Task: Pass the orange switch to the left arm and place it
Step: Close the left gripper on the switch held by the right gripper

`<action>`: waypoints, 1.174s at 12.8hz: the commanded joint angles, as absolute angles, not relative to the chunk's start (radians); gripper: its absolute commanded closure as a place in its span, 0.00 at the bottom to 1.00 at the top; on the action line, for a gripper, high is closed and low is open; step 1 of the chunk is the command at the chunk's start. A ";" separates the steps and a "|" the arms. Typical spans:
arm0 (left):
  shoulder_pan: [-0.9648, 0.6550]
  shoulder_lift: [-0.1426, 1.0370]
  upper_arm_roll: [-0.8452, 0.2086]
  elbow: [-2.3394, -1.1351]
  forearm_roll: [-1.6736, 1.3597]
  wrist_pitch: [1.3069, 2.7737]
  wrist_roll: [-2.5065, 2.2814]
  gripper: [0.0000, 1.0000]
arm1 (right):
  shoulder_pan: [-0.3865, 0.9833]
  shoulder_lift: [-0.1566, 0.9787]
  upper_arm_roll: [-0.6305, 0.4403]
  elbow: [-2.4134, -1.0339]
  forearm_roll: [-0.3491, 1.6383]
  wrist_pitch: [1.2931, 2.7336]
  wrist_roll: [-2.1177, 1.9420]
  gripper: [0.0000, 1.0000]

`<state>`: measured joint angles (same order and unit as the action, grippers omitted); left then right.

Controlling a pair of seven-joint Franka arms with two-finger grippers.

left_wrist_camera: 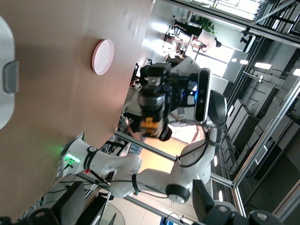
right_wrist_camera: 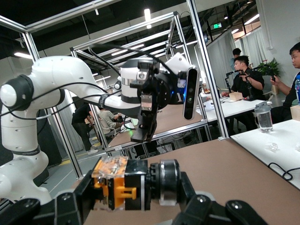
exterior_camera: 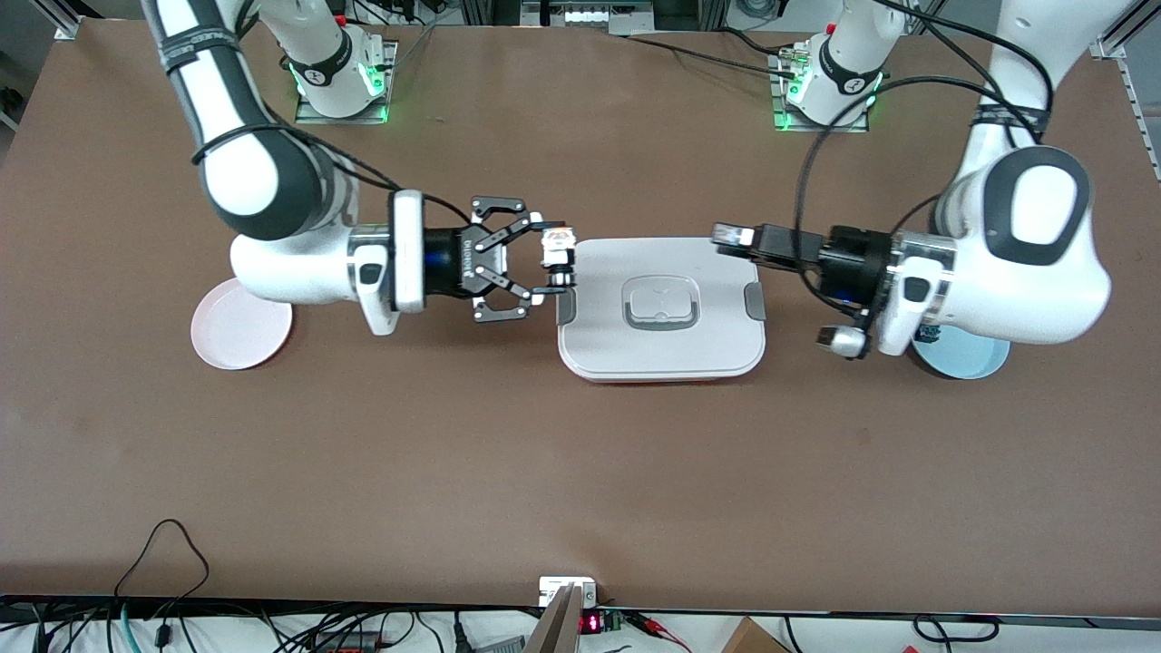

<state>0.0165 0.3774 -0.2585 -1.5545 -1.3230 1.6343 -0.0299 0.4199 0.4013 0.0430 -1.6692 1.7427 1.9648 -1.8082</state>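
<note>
Orange switch (exterior_camera: 557, 247), clenched in the right gripper (exterior_camera: 555, 264) at the box's (exterior_camera: 662, 308) nine o'clock edge, should cross high toward the released left gripper (exterior_camera: 731, 238) at three o'clock.

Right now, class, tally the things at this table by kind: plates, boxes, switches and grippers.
Plates: 2, pink plate and blue plate
Boxes: 1, box
Switches: 2, including the orange switch held in the right gripper
Grippers: 2, including the left gripper
Total: 7
</note>
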 commanded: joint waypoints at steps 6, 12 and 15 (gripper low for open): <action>0.031 0.350 -0.443 -1.657 -1.351 1.881 -0.068 0.00 | 0.457 0.377 0.101 -1.675 1.825 2.108 -1.836 1.00; 0.028 0.348 -0.448 -1.671 -1.354 1.882 -0.069 0.24 | 0.457 0.374 0.101 -1.675 1.827 2.108 -1.836 1.00; 0.009 0.348 -0.454 -1.671 -1.405 1.936 -0.069 0.25 | 0.457 0.373 0.101 -1.677 1.824 2.105 -1.838 1.00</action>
<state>0.0162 0.3755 -0.4418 -1.6470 -1.3574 1.8889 -0.0658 0.4574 0.3929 0.0913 -1.6653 1.8014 2.0868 -1.8139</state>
